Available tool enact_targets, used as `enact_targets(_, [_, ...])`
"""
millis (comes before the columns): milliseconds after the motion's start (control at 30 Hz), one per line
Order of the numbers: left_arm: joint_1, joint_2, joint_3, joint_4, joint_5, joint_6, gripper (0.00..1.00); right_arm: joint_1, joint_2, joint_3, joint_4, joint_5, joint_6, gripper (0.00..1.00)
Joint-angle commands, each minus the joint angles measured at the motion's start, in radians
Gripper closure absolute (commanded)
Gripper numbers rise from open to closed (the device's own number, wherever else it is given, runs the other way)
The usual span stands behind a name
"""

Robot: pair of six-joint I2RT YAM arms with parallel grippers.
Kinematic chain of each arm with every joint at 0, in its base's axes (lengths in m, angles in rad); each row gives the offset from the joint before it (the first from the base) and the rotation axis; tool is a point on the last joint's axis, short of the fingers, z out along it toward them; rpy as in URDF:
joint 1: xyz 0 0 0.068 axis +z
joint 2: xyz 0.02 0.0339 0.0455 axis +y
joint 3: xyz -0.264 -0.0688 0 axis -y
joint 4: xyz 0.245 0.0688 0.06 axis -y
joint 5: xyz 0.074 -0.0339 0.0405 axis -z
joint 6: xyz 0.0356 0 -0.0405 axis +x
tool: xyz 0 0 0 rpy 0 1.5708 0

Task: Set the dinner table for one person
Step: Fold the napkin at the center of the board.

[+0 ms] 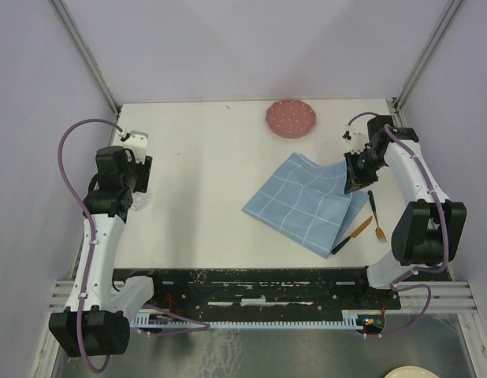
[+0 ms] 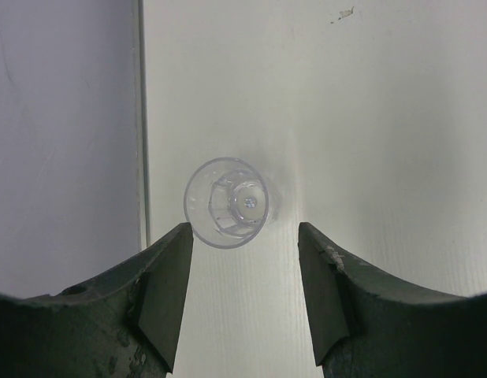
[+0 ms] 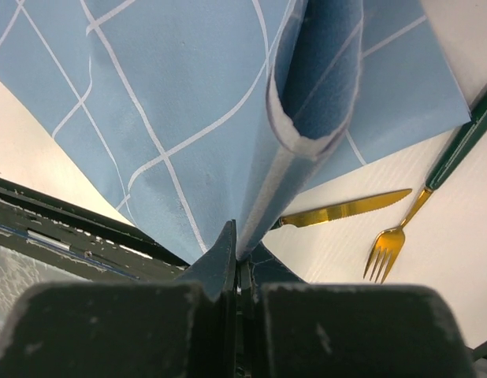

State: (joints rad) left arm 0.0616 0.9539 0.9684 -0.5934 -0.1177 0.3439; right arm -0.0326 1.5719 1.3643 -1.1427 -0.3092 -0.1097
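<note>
The white dinner table (image 1: 204,181) holds a blue grid-patterned placemat (image 1: 306,201) at the right of centre. My right gripper (image 1: 355,179) is shut on the mat's far right corner and holds that corner lifted in a fold (image 3: 306,94); the right gripper (image 3: 242,250) has its jaws pressed on the cloth. A clear glass (image 2: 226,203) stands near the table's left edge. My left gripper (image 2: 243,230) is open just short of it, and the glass lies ahead of the gap between the fingertips. In the top view the left gripper (image 1: 138,185) hangs over the glass (image 1: 138,203).
A pink dotted plate (image 1: 291,118) sits at the back of the table. A gold knife (image 1: 351,236) and a gold fork (image 1: 377,219) with dark handles lie beside the mat's right edge, the knife (image 3: 346,209) and fork (image 3: 385,252) just below the lifted fold. A purple wall (image 2: 62,142) borders the glass's left side.
</note>
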Motion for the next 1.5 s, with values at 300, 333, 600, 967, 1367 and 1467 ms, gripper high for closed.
enact_targets(300, [0.004,0.016,0.014,0.056,0.025,-0.002,0.37,-0.009,0.155,0.094,-0.003,0.035,-0.021,0.98])
enact_targets(333, [0.002,0.016,0.012,0.057,0.023,-0.001,0.37,-0.015,0.156,0.102,0.0,0.041,-0.015,0.98])
enact_targets(600, [0.003,0.02,0.004,0.065,0.023,0.0,0.37,-0.072,0.202,0.14,-0.006,0.095,-0.025,0.98])
enact_targets(967, [0.003,0.032,0.013,0.073,0.028,0.004,0.38,-0.104,0.265,0.135,-0.017,0.149,-0.033,0.98])
enact_targets(1367, [0.002,0.011,-0.011,0.075,0.027,0.0,0.38,-0.189,0.199,0.165,-0.047,0.134,-0.057,0.98])
enact_targets(1467, [0.003,0.013,-0.012,0.077,0.033,-0.004,0.38,-0.191,0.228,0.159,-0.082,0.132,-0.088,0.98])
